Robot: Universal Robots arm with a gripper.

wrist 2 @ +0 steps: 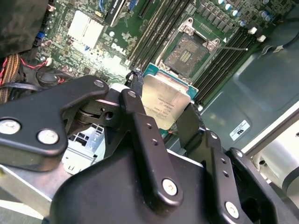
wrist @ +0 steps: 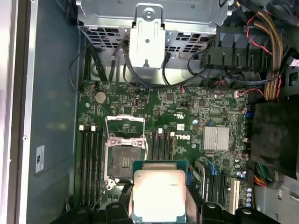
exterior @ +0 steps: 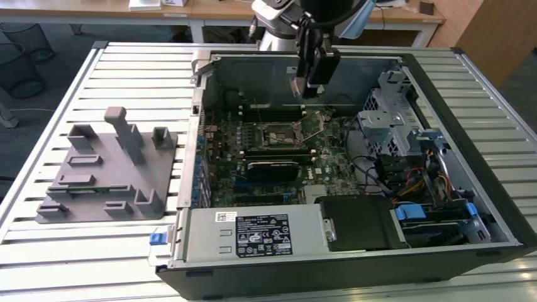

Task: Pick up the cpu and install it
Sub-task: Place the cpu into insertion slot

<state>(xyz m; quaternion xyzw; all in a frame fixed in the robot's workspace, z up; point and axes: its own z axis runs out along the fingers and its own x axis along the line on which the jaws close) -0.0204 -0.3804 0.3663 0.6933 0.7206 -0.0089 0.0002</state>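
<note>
Second wrist view. The gripper point(wrist 2: 162, 108) is holding the cpu point(wrist 2: 161, 97), with the black fingers point(wrist 2: 145, 135) pressing on two opposite edges. The silvery top is facing the camera and the chip is sitting tilted between the fingers. The socket point(wrist 2: 187, 53) is lying open just beyond the cpu, with its contact field showing uncovered and its metal frame point(wrist 2: 198, 28) standing raised. Memory slots point(wrist 2: 156, 25) are running along both sides of the socket on the green motherboard point(wrist 2: 107, 60). A silvery heatsink point(wrist 2: 85, 29) is sitting further off. Red and black cables point(wrist 2: 18, 65) are bunching at the board's edge. A white sticker point(wrist 2: 239, 129) is showing on the grey case wall point(wrist 2: 261, 79).
</note>
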